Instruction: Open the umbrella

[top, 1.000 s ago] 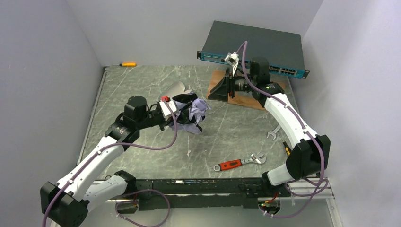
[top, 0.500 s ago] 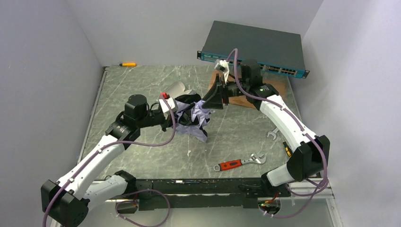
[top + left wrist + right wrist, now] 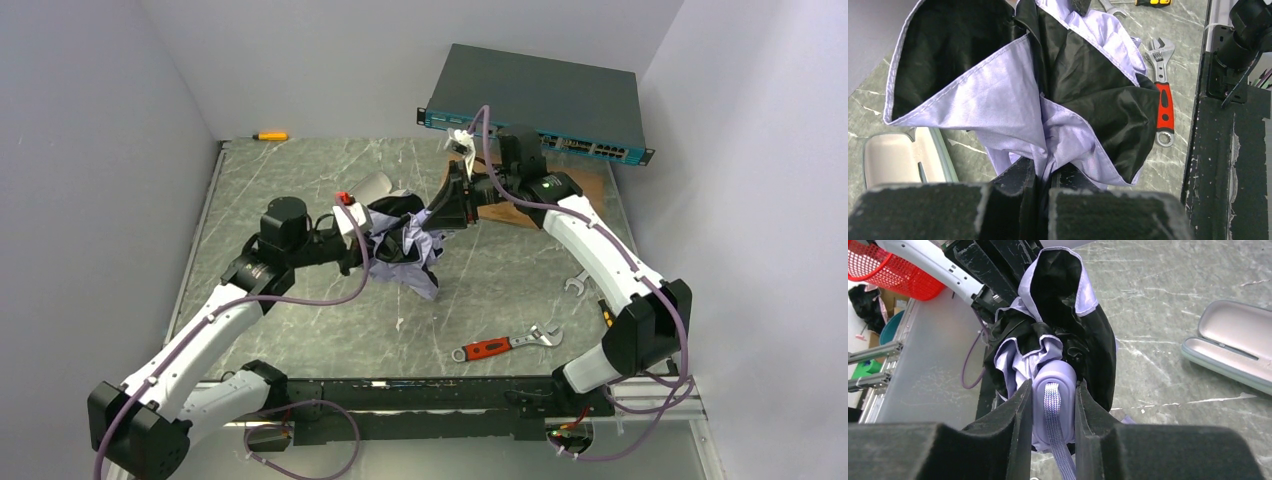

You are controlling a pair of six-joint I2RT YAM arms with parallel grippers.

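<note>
You work on a dark green marbled tabletop [image 3: 300,170] closed in by pale walls at its left, far and right edges. The umbrella [image 3: 405,245] is held off the surface near the middle, toward the far edge, between both arms: the left gripper [image 3: 1043,195] is closed almost fully on bunched lavender and black fabric, and the right gripper [image 3: 1053,386] is clamped on the lavender handle [image 3: 1053,400]. A pale case [image 3: 1233,350] lies just beyond the umbrella, a network switch [image 3: 540,100] fills the far right corner, a screwdriver [image 3: 270,135] sits at the far left corner, a red-handled wrench [image 3: 500,345] lies toward the near edge, and bare marble shows along the left edge.
</note>
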